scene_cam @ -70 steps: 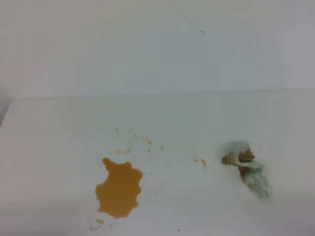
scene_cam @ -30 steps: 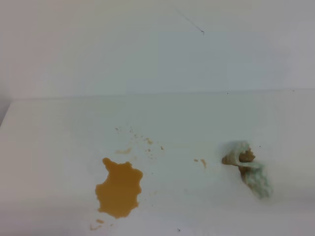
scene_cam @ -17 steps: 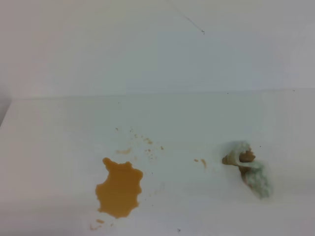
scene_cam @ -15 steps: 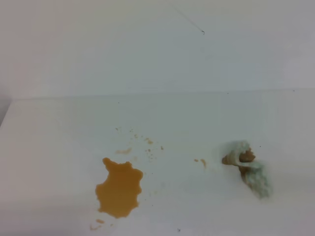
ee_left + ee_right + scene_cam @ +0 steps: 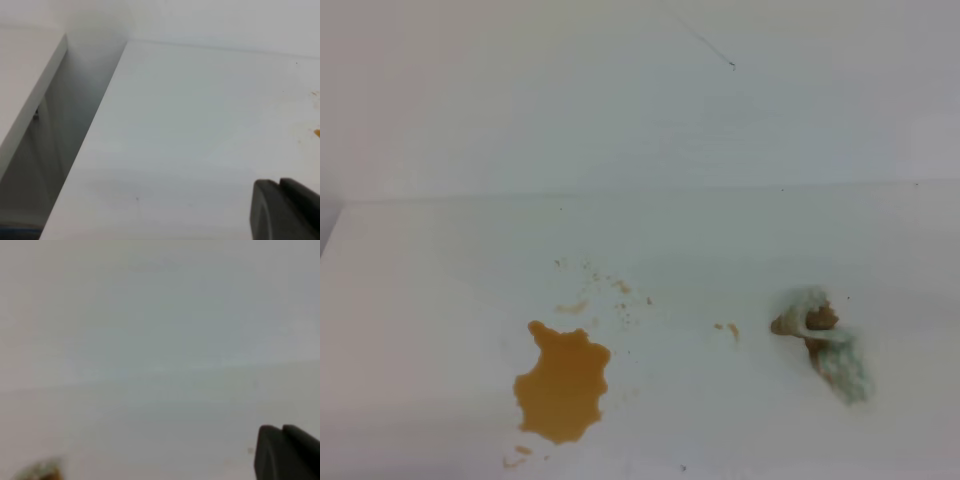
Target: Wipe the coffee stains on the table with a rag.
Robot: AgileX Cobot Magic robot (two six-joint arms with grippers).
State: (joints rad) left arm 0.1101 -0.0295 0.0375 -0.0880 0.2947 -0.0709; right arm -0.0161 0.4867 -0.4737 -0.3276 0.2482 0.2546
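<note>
The largest of the coffee stains (image 5: 562, 383) is an orange-brown blob at the front left of the white table (image 5: 440, 300). Small specks (image 5: 610, 288) lie behind it, and two more specks (image 5: 728, 328) lie toward the right. The rag (image 5: 822, 340), a whitish-green wad blotched with brown, rests on the table at the right, touched by nothing. No arm shows in the exterior high view. In the left wrist view my left gripper (image 5: 279, 184) has its dark fingers together, empty, over bare table. My right gripper (image 5: 281, 429) is likewise shut, with a blurred bit of the rag (image 5: 42, 471) at the lower left.
A white wall (image 5: 640, 100) rises behind the table. In the left wrist view the table's left edge (image 5: 95, 130) drops into a dark gap beside another white surface (image 5: 25, 85). Tiny coffee specks (image 5: 316, 132) show at that view's right edge.
</note>
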